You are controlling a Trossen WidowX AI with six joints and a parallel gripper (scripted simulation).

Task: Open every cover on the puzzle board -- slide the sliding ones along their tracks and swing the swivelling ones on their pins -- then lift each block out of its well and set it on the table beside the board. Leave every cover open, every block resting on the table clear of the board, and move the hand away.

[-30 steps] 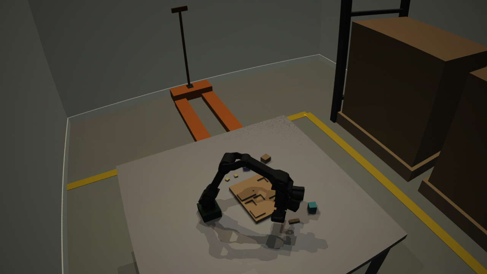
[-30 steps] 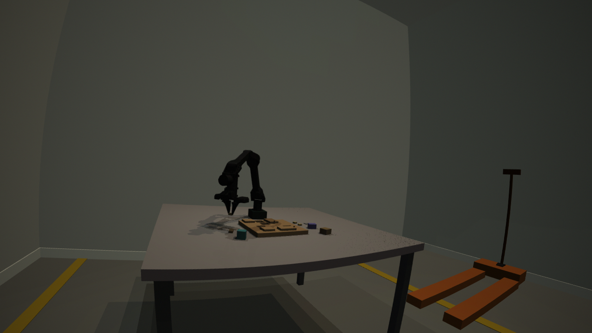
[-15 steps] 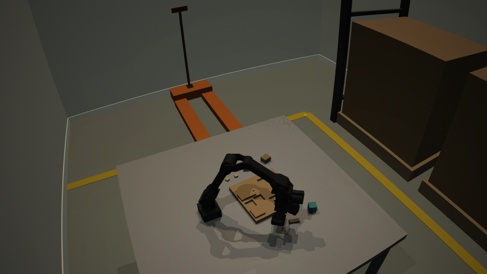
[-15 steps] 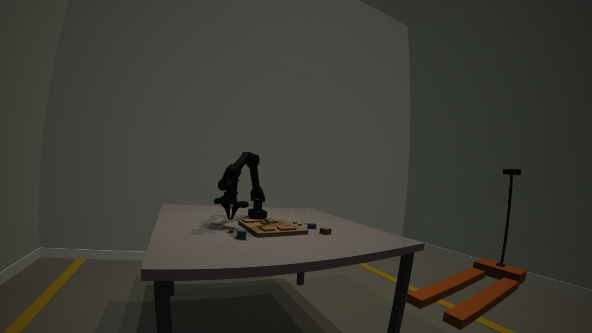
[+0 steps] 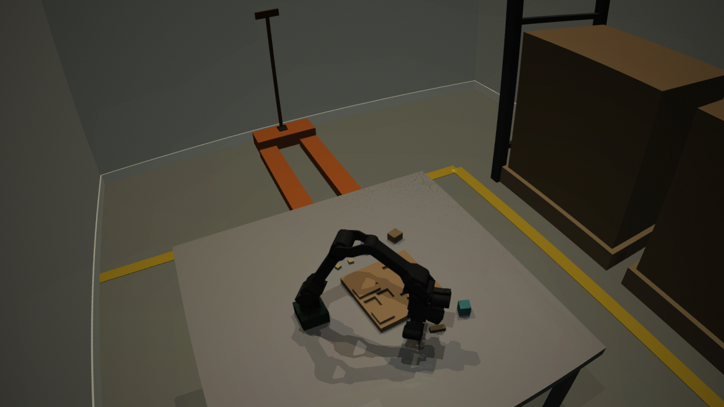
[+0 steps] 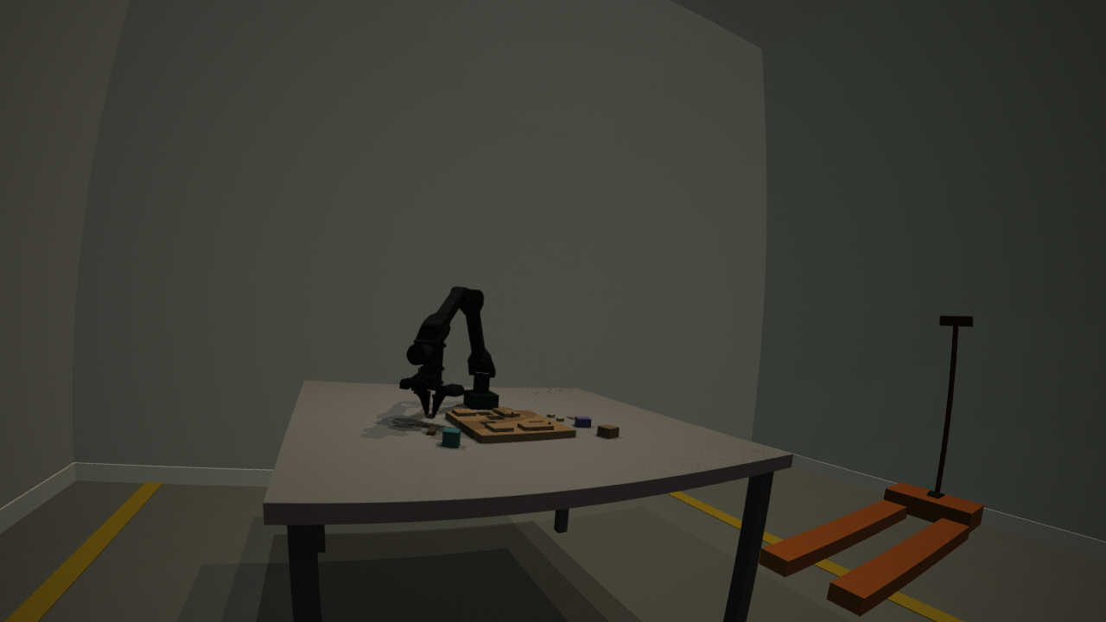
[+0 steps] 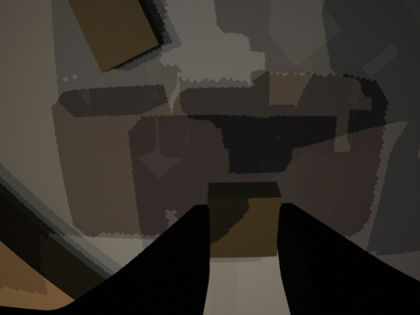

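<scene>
The pincer (image 5: 419, 346) (image 6: 430, 415) (image 7: 243, 219) grips a small brown block (image 7: 262, 227) above the table (image 5: 242, 283) (image 6: 371, 479) (image 7: 236, 289); best lower it level, left of the oblong block (image 5: 437, 328) (image 6: 431, 429) (image 7: 115, 32), then release gently.

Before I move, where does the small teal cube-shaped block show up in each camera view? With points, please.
Top: the small teal cube-shaped block (image 5: 464, 307) (image 6: 450, 437) sits right of centre, low in the picture, right of the gripper (image 5: 419, 346) (image 6: 430, 415) (image 7: 244, 227).
Exterior: left of centre, on the table in front of the board's left end.
Wrist: not in it.
Shared landmark: the flat tan wooden puzzle board (image 5: 382, 324) (image 6: 530, 436) (image 7: 22, 280), only a corner at lower left in the wrist view.
</scene>
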